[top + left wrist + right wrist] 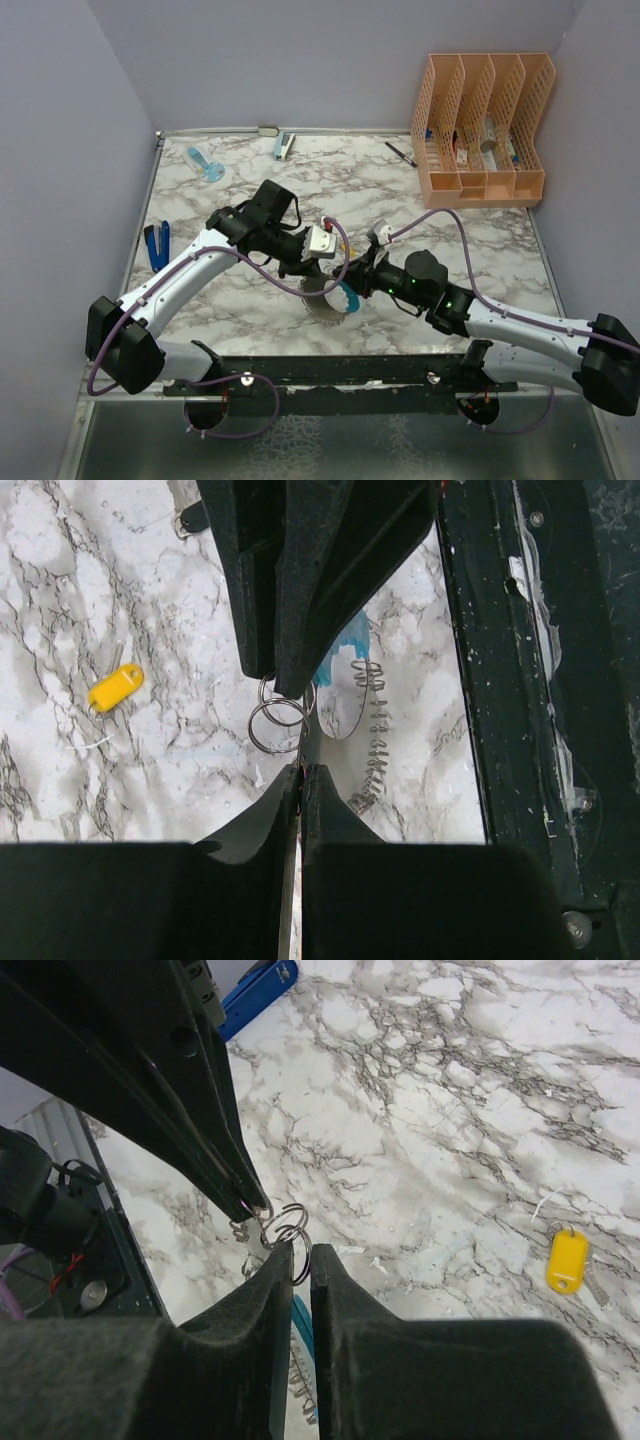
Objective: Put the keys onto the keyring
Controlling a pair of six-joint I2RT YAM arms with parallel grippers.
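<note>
So both arms meet over the middle of the marble table [240,190], tips nearly nose to nose. The left gripper [301,772] has its fingers almost closed, just a sliver of a gap. Its tips sit right at a pair of small wire split rings [279,718]. Honestly I can't tell if the wire is actually clamped between them or just touching.

The right gripper [300,1252] comes in from the other side, and its tips are at the same rings. From its own wrist cam there's a thin slit between the fingers, with one ring's wire running right at that slit. I can't tell if it's pinching it or not.

The keyring [328,303], with its springy ribbed coil and the light-blue curved bit, is directly under the two grippers, toward the near edge of the table. From these angles I can't say whether it's resting on the marble or hanging from the rings.

The yellow key [115,687] lies flat on the marble, well apart from the rings and touching nothing.

Other stuff: a peach file organizer [482,125] sits in the far right corner and a blue-handled tool [155,245] at the left edge.
</note>
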